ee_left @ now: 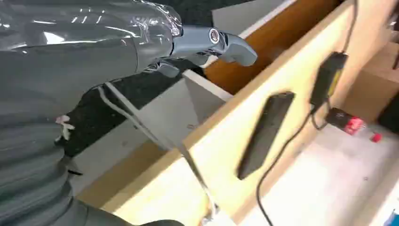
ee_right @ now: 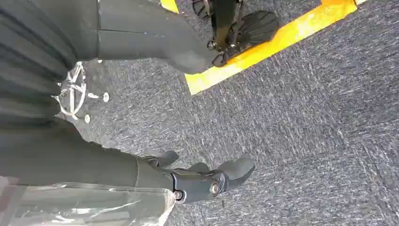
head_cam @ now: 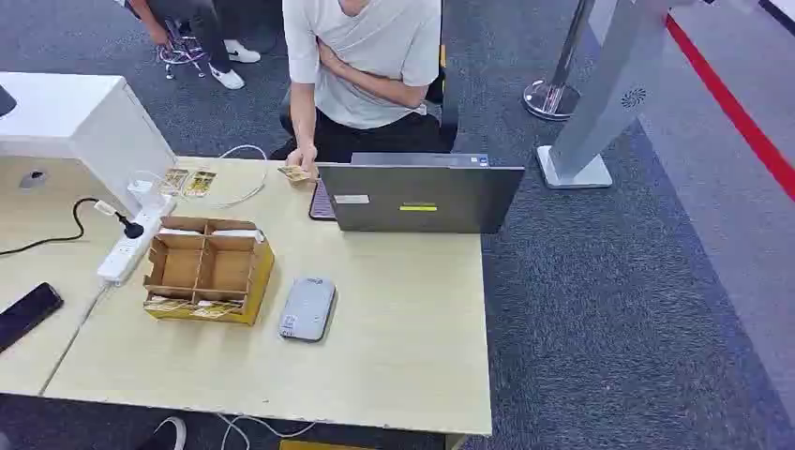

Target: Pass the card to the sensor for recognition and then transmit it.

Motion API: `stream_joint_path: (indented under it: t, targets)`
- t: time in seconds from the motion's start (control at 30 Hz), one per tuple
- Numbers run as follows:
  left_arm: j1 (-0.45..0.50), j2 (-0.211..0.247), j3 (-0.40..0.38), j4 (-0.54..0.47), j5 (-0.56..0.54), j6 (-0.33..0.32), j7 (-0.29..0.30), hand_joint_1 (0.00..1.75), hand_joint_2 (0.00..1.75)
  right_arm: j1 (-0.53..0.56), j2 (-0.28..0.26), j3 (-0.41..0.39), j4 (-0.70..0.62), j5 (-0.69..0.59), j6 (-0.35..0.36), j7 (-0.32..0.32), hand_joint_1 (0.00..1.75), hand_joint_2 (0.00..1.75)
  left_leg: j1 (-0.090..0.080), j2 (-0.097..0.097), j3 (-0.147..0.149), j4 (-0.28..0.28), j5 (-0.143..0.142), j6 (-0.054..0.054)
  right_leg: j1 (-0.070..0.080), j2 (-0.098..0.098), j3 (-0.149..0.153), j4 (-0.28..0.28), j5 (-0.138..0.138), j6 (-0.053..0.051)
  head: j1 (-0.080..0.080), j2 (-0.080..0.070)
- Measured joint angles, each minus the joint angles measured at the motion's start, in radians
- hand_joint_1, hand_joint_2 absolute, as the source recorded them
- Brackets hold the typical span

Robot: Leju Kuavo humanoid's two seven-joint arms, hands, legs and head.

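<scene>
A grey card sensor [head_cam: 307, 307] lies flat on the wooden table [head_cam: 403, 328], just right of an open cardboard divider box [head_cam: 208, 269]. Yellowish cards [head_cam: 192, 306] stand in the box's near compartments. Two more cards [head_cam: 187, 182] lie at the table's back left. A seated person across the table holds a card [head_cam: 296, 173] down on the far edge. My left hand [ee_left: 207, 44] hangs beside the table's left end, holding nothing, thumb stretched out. My right hand [ee_right: 207, 181] hangs over the carpet, fingers loosely apart and holding nothing.
An open laptop [head_cam: 417, 197] stands at the far side with its back to me. A white power strip [head_cam: 131, 246] with cables lies left of the box. A black phone [head_cam: 26, 314] [ee_left: 266, 134] rests on the neighbouring desk. A grey kiosk stand [head_cam: 600, 103] rises at the right.
</scene>
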Motion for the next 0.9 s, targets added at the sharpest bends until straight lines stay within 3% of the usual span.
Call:
stream_joint_path:
  t: [0.1,0.23,0.3,0.33,0.37,0.4,0.43,0.53,0.57,0.6,0.63,0.7,0.83,0.9]
  targets:
    - [-0.002,0.017,0.011,-0.005,0.022,-0.025,0.000,0.00,1.75,-0.001,0.000,-0.002,0.005,0.004,-0.005,-0.004,0.00,1.75,0.000,0.000,0.000,0.000,0.000,0.000,0.000,0.000,0.000,0.000,0.000,0.000,0.000,0.000]
    - [-0.003,0.013,0.013,-0.076,0.053,-0.044,0.000,0.00,1.75,0.003,0.015,0.004,0.005,0.028,0.027,-0.152,0.00,1.75,0.001,0.000,0.000,0.000,0.001,-0.001,0.001,0.000,-0.001,0.001,0.000,0.000,0.000,0.000]
    - [-0.013,-0.015,0.013,-0.162,0.031,-0.064,0.000,0.00,1.75,0.006,0.028,0.012,0.005,0.039,0.026,-0.177,0.00,1.75,0.001,0.000,0.000,0.001,0.001,-0.001,0.001,-0.001,-0.003,0.000,0.000,-0.001,0.000,0.000]
    - [-0.015,-0.081,0.011,-0.239,0.024,-0.030,0.012,0.00,1.75,0.006,0.035,0.016,0.005,0.045,0.023,-0.174,0.00,1.75,-0.001,-0.002,-0.001,0.000,0.001,-0.001,0.000,-0.002,0.000,0.000,0.000,-0.001,-0.001,0.000]
    - [0.003,-0.150,-0.011,-0.383,0.025,0.043,0.038,0.00,1.75,0.005,0.039,0.020,0.004,0.056,0.018,-0.170,0.00,1.75,0.000,-0.002,0.000,0.000,0.001,-0.001,-0.001,-0.003,0.000,0.001,0.000,-0.001,-0.004,0.000]
    - [0.038,-0.200,-0.057,-0.582,0.008,0.168,0.076,0.00,1.75,0.004,0.040,0.027,0.004,0.063,0.018,-0.166,0.00,1.75,0.000,-0.003,0.000,0.001,0.001,-0.001,0.000,-0.003,-0.001,0.002,0.000,-0.001,-0.005,0.000]
    - [0.083,-0.273,-0.128,-0.780,-0.026,0.345,0.124,0.00,1.75,0.002,0.043,0.034,0.003,0.070,0.019,-0.165,0.00,1.75,0.007,0.002,-0.003,0.006,-0.001,-0.003,0.006,0.001,-0.003,0.002,0.002,-0.003,-0.009,0.000]
    - [0.154,-0.322,-0.415,-1.141,-0.038,0.864,0.091,0.00,1.75,0.003,0.051,0.046,0.003,0.081,0.019,-0.165,0.00,1.75,0.010,-0.006,-0.014,0.014,0.000,-0.002,0.010,-0.006,-0.009,0.001,0.002,-0.003,0.003,0.000]
    - [0.173,-0.320,-0.538,-1.237,-0.092,0.983,0.046,0.00,1.75,0.002,0.051,0.053,0.002,0.091,0.019,-0.167,0.00,1.75,0.007,-0.012,-0.014,0.013,0.001,0.000,0.007,-0.011,-0.010,0.001,0.000,-0.001,0.002,0.000]
    - [0.173,-0.319,-0.634,-1.301,-0.184,1.042,0.018,0.00,1.75,0.000,0.052,0.062,0.002,0.100,0.019,-0.168,0.00,1.75,0.007,-0.015,-0.015,0.013,0.001,0.000,0.007,-0.014,-0.009,0.003,0.000,-0.001,-0.001,0.000]
    - [0.167,-0.315,-0.711,-1.343,-0.310,1.034,0.005,0.00,1.75,-0.002,0.055,0.074,0.003,0.113,0.019,-0.169,0.00,1.75,0.007,-0.015,-0.015,0.013,0.002,0.000,0.007,-0.015,-0.009,0.003,0.000,-0.001,0.001,0.000]
    - [0.136,-0.287,-0.851,-1.384,-0.589,0.981,0.046,0.00,1.75,-0.004,0.060,0.092,0.003,0.132,0.020,-0.164,0.00,1.75,0.008,-0.013,-0.015,0.014,0.004,-0.003,0.008,-0.013,-0.012,0.003,0.004,-0.004,0.004,0.000]
    - [-0.035,-0.178,-1.146,-1.385,-1.153,1.063,0.304,0.00,1.75,-0.004,0.069,0.127,0.005,0.164,0.017,-0.129,0.00,1.75,0.008,-0.011,-0.021,0.014,0.011,-0.006,0.008,-0.011,-0.018,0.007,0.012,-0.008,0.003,0.000]
    - [-0.135,-0.106,-1.273,-1.343,-1.381,1.054,0.463,0.00,1.75,-0.002,0.072,0.143,0.007,0.179,0.017,-0.117,0.00,1.75,0.008,-0.008,-0.023,0.014,0.013,-0.007,0.008,-0.008,-0.021,0.009,0.014,-0.009,0.003,0.000]
